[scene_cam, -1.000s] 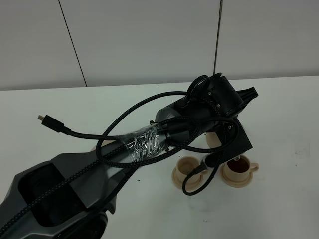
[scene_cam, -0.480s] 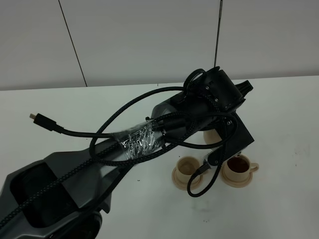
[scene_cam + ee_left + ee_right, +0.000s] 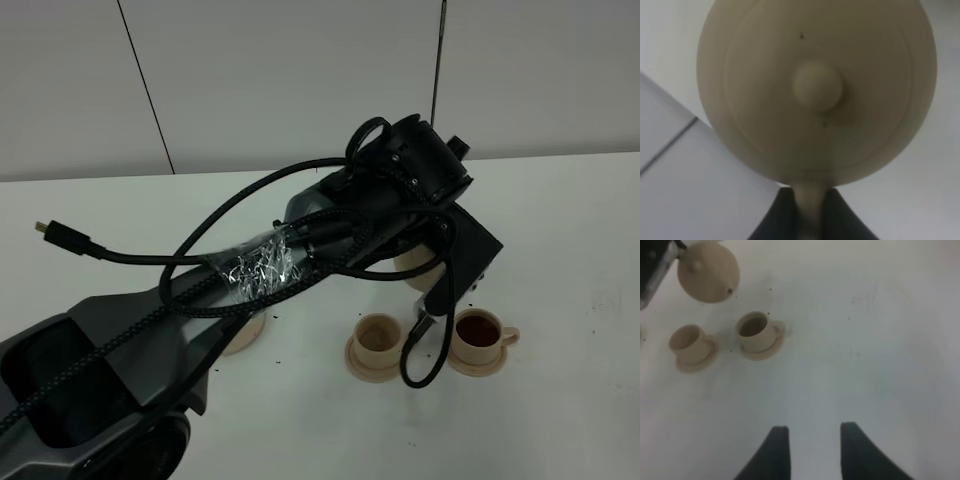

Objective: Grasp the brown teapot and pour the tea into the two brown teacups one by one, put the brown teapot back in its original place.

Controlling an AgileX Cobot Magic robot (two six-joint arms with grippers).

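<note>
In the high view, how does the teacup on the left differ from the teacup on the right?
The right teacup holds dark reddish-brown tea; the left teacup shows only a pale inside and looks empty. The right teacup's handle is visible, pointing away from its neighbour; the left teacup's handle cannot be seen. Both are small, tan and upright, and each stands on its own saucer.

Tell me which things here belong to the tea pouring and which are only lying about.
Belong to the job: brown teapot, held by left gripper; teacup holding tea; second teacup; wide saucer.
Not part of it: white table; loose black cable on the arm; open right gripper, unused.
</note>
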